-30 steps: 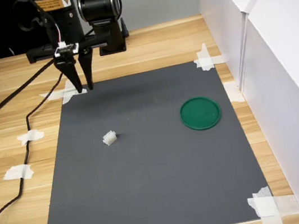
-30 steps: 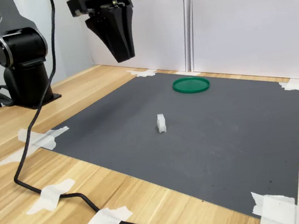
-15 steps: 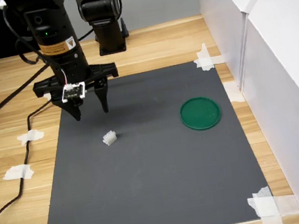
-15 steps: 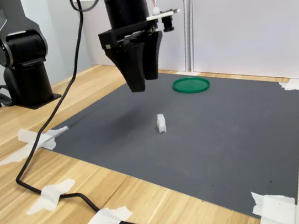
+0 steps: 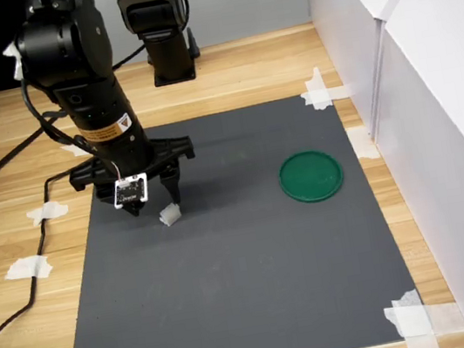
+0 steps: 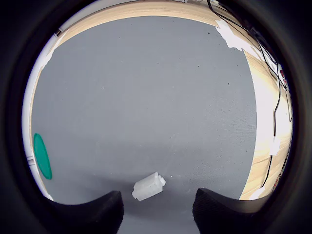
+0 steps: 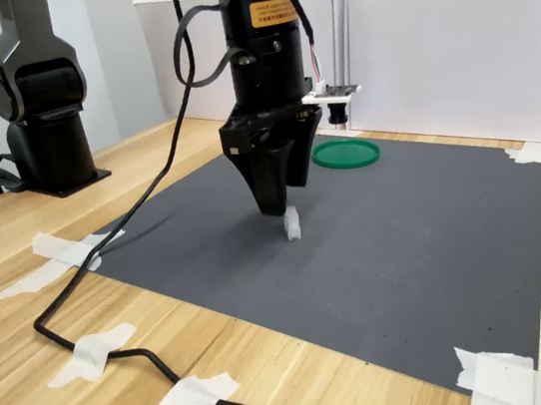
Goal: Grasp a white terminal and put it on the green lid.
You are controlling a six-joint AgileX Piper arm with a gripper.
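Lining up for the grasp, I have the gripper [image 5: 154, 202] low over the grey mat [image 5: 260, 293], jaws spread wide and holding nothing. The white terminal [image 6: 148, 186] lies on the mat in the gap between the two fingers [image 6: 92, 212], a touch ahead of the tips and turned at a slant to them in the wrist view. In the first exterior view it sits just beside the tip of one finger, and I cannot tell whether they touch.

My reading is that this is the approach stage; the pick is not yet made. The next move calls for a short drop to the mat, perhaps a slight nudge forward to centre the block, then a gentle close, since so small a piece could squirt out sideways.

The green lid [image 5: 311, 176] lies well apart from the gripper, toward the white wall panels [image 5: 433, 107], with bare mat between and nothing in the way. The mat's near border and the black cable [image 7: 119, 345] lie off to the gripper's other side, clear of that path. The panels stand just past the lid, so the carry should stop short.
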